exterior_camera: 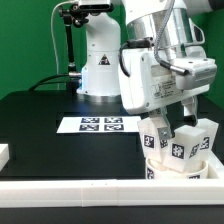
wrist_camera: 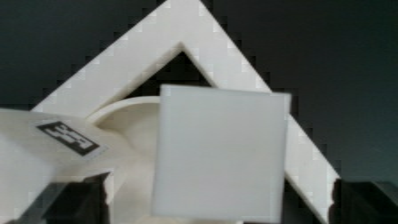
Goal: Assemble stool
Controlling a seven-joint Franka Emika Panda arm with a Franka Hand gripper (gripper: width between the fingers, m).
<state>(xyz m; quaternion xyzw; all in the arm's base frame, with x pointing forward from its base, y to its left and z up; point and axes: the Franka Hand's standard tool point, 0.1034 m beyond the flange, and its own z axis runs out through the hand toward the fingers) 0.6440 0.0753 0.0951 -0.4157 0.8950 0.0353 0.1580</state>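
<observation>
The white stool seat (exterior_camera: 190,170) stands at the exterior view's lower right, with blocky white legs standing up on it. One leg (exterior_camera: 184,142) shows its tag, another (exterior_camera: 155,134) is to its left and a third (exterior_camera: 207,131) to its right. My gripper (exterior_camera: 177,118) is just above the middle leg. In the wrist view that leg (wrist_camera: 222,150) stands between my dark fingers (wrist_camera: 80,203), with a gap on each side. My gripper (wrist_camera: 222,208) is open around it. The round seat (wrist_camera: 128,118) and a tagged leg (wrist_camera: 63,135) lie behind.
The marker board (exterior_camera: 100,124) lies mid-table before the robot base (exterior_camera: 100,65). A white rail (exterior_camera: 80,190) edges the table front, and rails form a V-shaped corner (wrist_camera: 187,30) beside the stool. A small white block (exterior_camera: 3,153) is at the exterior view's left edge.
</observation>
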